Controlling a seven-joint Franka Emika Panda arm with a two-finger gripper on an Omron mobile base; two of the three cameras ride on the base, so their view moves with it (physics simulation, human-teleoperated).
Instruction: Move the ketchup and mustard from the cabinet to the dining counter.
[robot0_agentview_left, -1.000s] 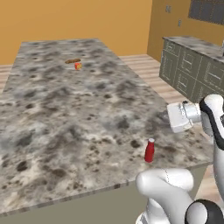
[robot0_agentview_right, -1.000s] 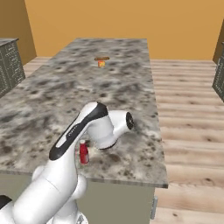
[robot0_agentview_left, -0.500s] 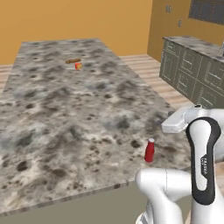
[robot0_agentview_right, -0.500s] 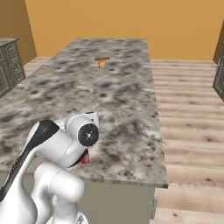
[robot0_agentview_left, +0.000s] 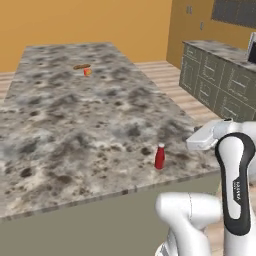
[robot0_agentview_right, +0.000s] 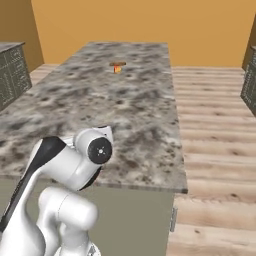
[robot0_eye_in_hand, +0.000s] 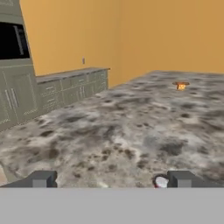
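Dining counter (robot0_agentview_left: 75, 120): long granite island. I see most of its top ahead of the base, running away toward the far orange wall.
Base cabinets (robot0_agentview_left: 220, 85): low olive-grey run off to the right, well apart from the island.
Gripper (robot0_eye_in_hand: 107, 179): fingertips wide apart, nothing between them. It looks along the counter top from the near right edge.
Ketchup (robot0_agentview_left: 160, 157): upright on the counter near its near right corner. In the hand view its white cap (robot0_eye_in_hand: 161, 182) peeks just beside the right fingertip, apart from it.
Food item (robot0_agentview_left: 85, 69): small red-and-brown piece far up the counter, not my concern.
Step in hand: I judge the ketchup delivered and let go; mustard is outstanding.
Next move: I would lift the hand clear without nudging the bottle, then drive to the wall cabinet for the mustard.
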